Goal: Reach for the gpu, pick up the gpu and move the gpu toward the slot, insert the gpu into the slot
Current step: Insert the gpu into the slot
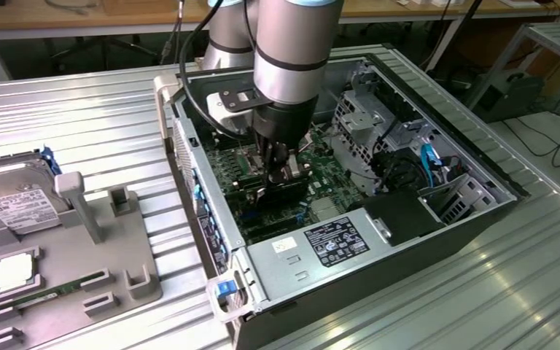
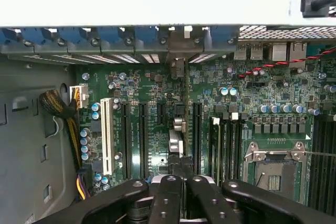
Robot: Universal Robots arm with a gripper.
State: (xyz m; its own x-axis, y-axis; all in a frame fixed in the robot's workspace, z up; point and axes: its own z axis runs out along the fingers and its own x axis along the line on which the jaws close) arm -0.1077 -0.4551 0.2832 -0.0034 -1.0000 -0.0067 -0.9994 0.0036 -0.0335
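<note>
A: Inside the open computer case [image 1: 411, 232], dead centre of the exterior view: gripper [image 1: 280, 175] down over the motherboard [image 1: 331, 175]. Fingers?

B: Closed tight, pinching the gpu [image 1: 278, 195] by its upper edge. Hangs as a dark flat card just below the fingertips, upright, lower edge down at board level.

A: Same from the wrist camera?

B: Yes. Gripper [image 2: 178, 165] clamped on the gpu [image 2: 177, 135], seen edge-on as a thin line running from the fingertips to the silver bracket at the rear wall of the case. Sits between two long black connectors on the motherboard [image 2: 152, 93], parallel to both.

A: The slot?

B: Hidden under the card. Cannot tell whether seated or just resting above (no blue visible there).

A: Neighbours on the board?

B: White slot [image 2: 107, 135] a few rows off on one side of the card, processor socket [image 2: 273, 169] well apart on the other side.

A: Outside the case?

B: Exterior view, 9 o'clock from the case: grey fixture tray [image 1: 114, 255] on the ribbed metal table [image 1: 85, 117], with the hard drive [image 1: 17, 200] leaning in it at the tray's 10 o'clock corner. Both well apart from the gripper.

A: Arm?

B: Coming in from 12 o'clock, near vertical, black cable looped alongside.
</note>
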